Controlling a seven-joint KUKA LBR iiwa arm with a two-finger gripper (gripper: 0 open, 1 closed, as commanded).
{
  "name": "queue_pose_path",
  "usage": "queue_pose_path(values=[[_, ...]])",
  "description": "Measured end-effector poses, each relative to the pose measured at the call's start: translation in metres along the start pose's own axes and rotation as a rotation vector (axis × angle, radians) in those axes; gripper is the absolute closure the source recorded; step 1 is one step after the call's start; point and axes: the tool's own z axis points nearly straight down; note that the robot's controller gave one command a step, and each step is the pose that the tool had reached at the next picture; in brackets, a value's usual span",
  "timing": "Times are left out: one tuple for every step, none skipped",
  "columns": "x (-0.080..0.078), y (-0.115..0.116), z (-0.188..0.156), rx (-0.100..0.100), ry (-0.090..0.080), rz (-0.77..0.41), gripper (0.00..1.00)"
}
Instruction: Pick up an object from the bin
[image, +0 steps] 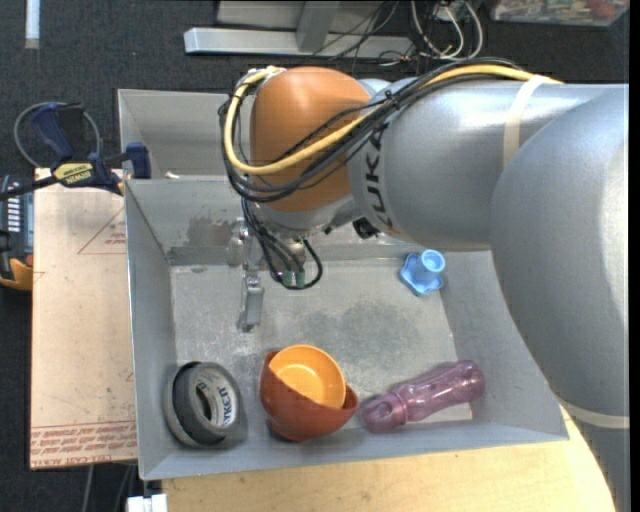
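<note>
Camera view: gripper (246, 322) hangs low over bare bin (150, 300) floor, left of middle. Fingers read as one narrow strip, so pressed together, nothing pinched.

No thing lies under them. Candidates sit along the near wall, all downward in view from the fingers:
- tape roll (205, 403), grey, in the near-left corner, tilted, hole facing up.
- bowl (305, 392), orange, just right of the roll and slightly tipped, mouth up. No long axis.
- tube (425, 397), pink and translucent, touching or just beside the bowl. Long axis runs left-right, rising slightly rightward; narrow end points at the bowl, thick end right.

Blue cup (424, 271) sits well apart by the far wall.

Judgement: roll and bowl are nearest, so the coming move likely goes toward the near wall.
</note>
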Motion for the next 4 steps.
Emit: queue_pose_path(values=[[-0.002,-0.001,-0.005,-0.001,-0.007,0.004,0.00],[0.064,0.021,0.109,0.001,-0.007,-0.482,0.00],[0.058,0.021,0.044,0.000,-0.010,-0.078,0.00],[0.086,0.035,0.090,0.001,0.005,-0.004,0.00]])
